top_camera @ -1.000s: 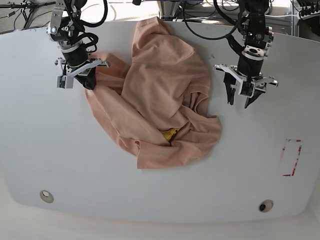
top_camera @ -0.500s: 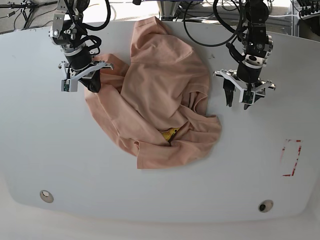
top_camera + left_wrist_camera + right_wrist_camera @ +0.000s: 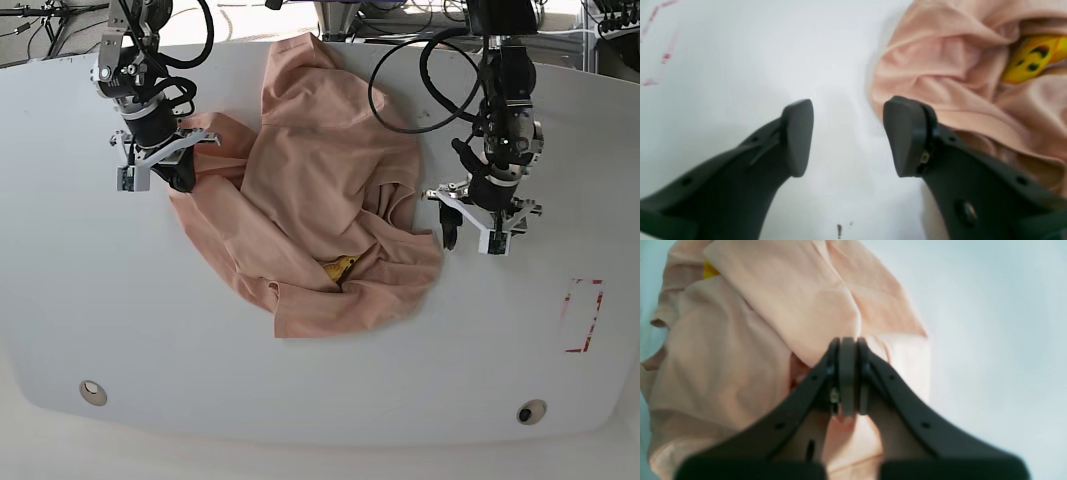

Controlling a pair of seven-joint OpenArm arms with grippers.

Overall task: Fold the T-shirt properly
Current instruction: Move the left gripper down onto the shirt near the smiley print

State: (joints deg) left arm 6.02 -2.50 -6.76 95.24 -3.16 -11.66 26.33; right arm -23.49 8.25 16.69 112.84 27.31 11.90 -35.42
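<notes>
Cloth dominates the base view: at far left the right gripper (image 3: 180, 172) sits clenched on an edge of the T-shirt (image 3: 320, 190), and the right wrist view shows its dark fingers (image 3: 826, 373) pressed together with peach fabric pinched between them. Salmon-pink and crumpled, the T-shirt lies in a loose heap across the middle of the white table (image 3: 300, 400), one part reaching the far edge, a yellow emblem (image 3: 340, 267) peeking from a fold near the front. Just right of the heap, the left gripper (image 3: 472, 233) hangs over bare table with its jaws parted and nothing between them. Further right, red marks (image 3: 582, 315) show on the tabletop
</notes>
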